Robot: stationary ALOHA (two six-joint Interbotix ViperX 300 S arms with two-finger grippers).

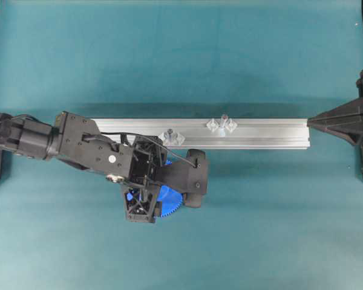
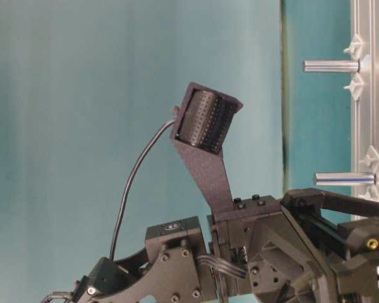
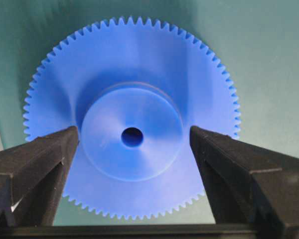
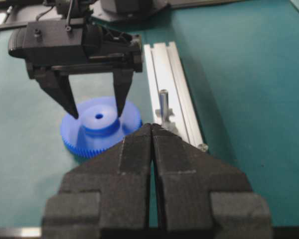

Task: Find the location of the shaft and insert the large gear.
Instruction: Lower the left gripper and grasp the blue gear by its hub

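You see the left gripper [image 4: 95, 115] wide open, its fingers on both sides of the large gear's [image 3: 132, 122] hub; the right gripper [image 4: 153, 130] is closed, empty.

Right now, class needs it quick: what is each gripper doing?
Left gripper: open, fingers either side of the large gear's hub, gripping nothing.
Right gripper: closed, empty.

Even bright overhead light, soft shadows, wrist views blurred at near edges
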